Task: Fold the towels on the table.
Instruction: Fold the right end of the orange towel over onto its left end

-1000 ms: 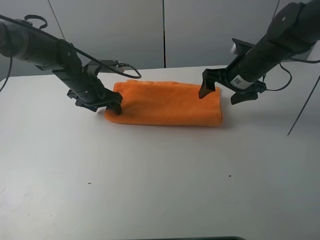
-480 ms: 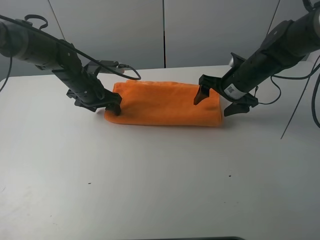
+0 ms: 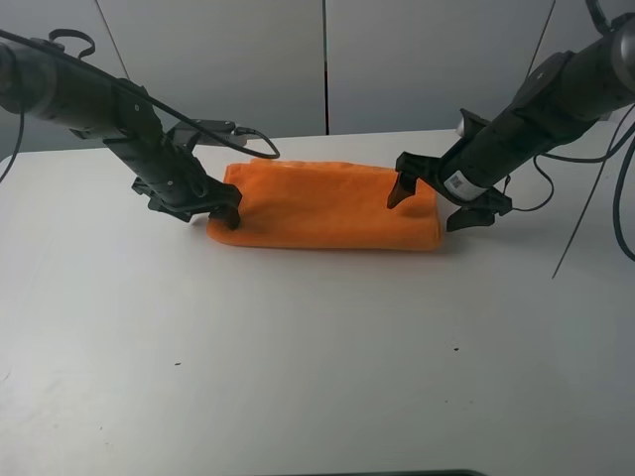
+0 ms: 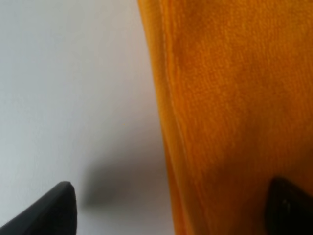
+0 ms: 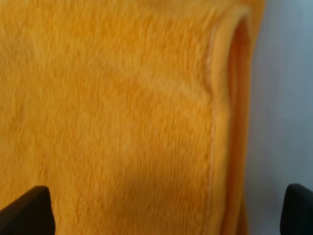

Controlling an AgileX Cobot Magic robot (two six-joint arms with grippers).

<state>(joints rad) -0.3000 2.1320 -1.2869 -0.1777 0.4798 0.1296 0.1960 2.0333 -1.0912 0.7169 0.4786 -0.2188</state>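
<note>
The orange towel [image 3: 327, 208] lies folded into a long strip across the far middle of the white table [image 3: 317, 347]. My left gripper [image 3: 193, 210] is open at the towel's left end, one finger on the cloth and one on the bare table. In the left wrist view [image 4: 171, 215] the towel's edge [image 4: 234, 98] runs between the fingertips. My right gripper [image 3: 427, 206] is open and straddles the towel's right end. In the right wrist view [image 5: 161, 215] the hemmed edge [image 5: 122, 98] lies between its fingertips. No label shows on the towel.
Grey wall panels [image 3: 327, 59] stand behind the table's far edge. Cables [image 3: 248, 139] hang from both arms over the back of the table. A few tiny dark specks [image 3: 455, 348] dot the tabletop. A dark object [image 3: 397, 473] shows at the front edge.
My right gripper has come down and slightly left onto the towel's right end. The left gripper and the towel have not moved.
</note>
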